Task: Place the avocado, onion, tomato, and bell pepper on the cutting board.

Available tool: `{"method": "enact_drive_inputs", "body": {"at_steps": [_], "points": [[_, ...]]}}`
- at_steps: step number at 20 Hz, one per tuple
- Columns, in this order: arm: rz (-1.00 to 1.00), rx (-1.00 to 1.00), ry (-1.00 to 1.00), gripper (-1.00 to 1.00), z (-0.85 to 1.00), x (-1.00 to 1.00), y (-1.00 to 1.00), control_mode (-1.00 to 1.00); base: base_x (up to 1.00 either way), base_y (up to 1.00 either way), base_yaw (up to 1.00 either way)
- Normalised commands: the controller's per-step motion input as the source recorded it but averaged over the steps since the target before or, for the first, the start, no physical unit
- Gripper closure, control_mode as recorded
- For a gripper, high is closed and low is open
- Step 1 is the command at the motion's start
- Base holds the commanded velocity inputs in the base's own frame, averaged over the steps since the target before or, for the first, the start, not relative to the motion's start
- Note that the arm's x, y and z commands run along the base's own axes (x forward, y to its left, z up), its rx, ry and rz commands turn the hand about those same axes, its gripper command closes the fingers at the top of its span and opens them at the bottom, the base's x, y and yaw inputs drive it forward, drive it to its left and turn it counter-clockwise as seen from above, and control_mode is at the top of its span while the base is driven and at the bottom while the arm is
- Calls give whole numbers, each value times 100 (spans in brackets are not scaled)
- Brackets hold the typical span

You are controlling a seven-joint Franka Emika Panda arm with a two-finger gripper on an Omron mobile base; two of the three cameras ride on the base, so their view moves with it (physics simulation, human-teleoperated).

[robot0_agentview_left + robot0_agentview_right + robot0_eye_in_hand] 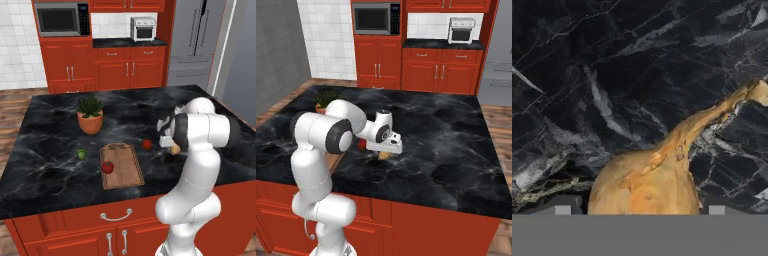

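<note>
We see our claw low over the black marble bench, jaws apart either side of the tan-yellow stalked onion — grip unclear — right of the brown wooden cutting board

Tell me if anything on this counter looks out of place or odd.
Nothing is spilled or damaged. The onion lies on its side on the black counter, apart from the cutting board, where one red item sits at the edge.

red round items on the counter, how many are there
2: one red item lies on the cutting board; the other sits on the counter off its far right corner. The arm could hide more.
</note>
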Motion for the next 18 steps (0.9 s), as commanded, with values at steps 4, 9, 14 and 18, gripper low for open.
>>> {"method": "enact_drive_inputs", "body": {"at_steps": [4, 9, 14, 18], "points": [[-1, 1, 1, 100, -6, -1, 0, -100, 0, 0, 0], [0, 4, -3, 100, 54, -12, 3, -100, 0, 0, 0], [4, 2, -7, 100, 78, -15, 13, -100, 0, 0, 0], [2, 0, -8, 100, 70, -9, 44, -100, 0, 0, 0]]}}
